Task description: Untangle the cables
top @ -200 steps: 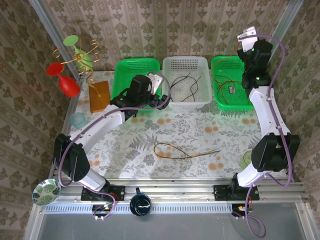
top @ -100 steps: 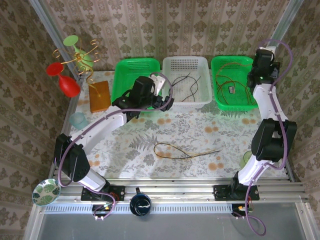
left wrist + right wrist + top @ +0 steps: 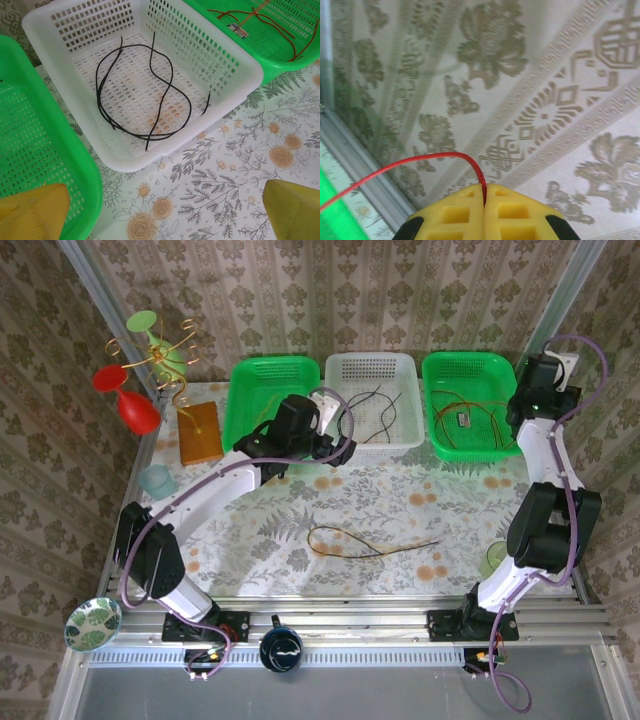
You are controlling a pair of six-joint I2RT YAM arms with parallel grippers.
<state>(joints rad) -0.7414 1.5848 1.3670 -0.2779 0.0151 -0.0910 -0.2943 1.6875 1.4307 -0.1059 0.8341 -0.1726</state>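
While right gripper point(image 3: 485, 192) pinches red cable point(image 3: 435, 155) by wall point(image 3: 545, 75), left gripper point(image 3: 165, 207) gapes beside white basket point(image 3: 220, 107) rim.

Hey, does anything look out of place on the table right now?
One olive cable lies loose on the tablecloth, outside the baskets. The right pincer, shut on a red cable, faces the wall.

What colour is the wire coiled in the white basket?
Black. The cable in the white basket shows best in the left wrist view.
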